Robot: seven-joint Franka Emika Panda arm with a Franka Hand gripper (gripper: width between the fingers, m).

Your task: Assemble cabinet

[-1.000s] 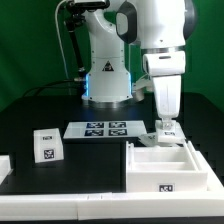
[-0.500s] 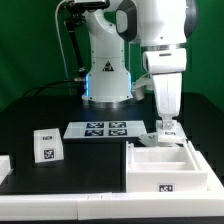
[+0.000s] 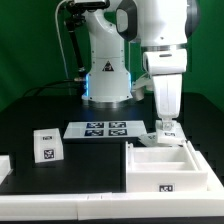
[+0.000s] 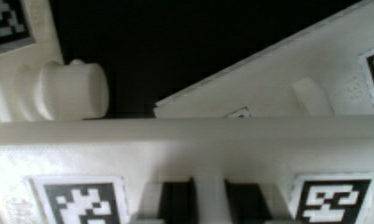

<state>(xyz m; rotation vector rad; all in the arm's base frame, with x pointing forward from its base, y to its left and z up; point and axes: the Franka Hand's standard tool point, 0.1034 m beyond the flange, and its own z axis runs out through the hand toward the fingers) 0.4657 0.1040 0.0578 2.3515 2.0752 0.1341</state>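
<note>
The cabinet (image 3: 170,165) is an open white box with inner compartments and a tag on its front, at the exterior view's lower right. My gripper (image 3: 166,130) points straight down at the cabinet's back edge. In the wrist view my gripper (image 4: 205,196) has its two dark fingers (image 4: 173,200) close together on a thin white strip of a white tagged panel (image 4: 95,160) that carries two tags. A round white peg (image 4: 68,90) and a slanted edge of the cabinet (image 4: 273,70) lie beyond it.
The marker board (image 3: 97,129) lies flat in front of the robot base. A small white tagged block (image 3: 45,145) stands at the exterior view's left. Another white piece (image 3: 4,166) shows at the far left edge.
</note>
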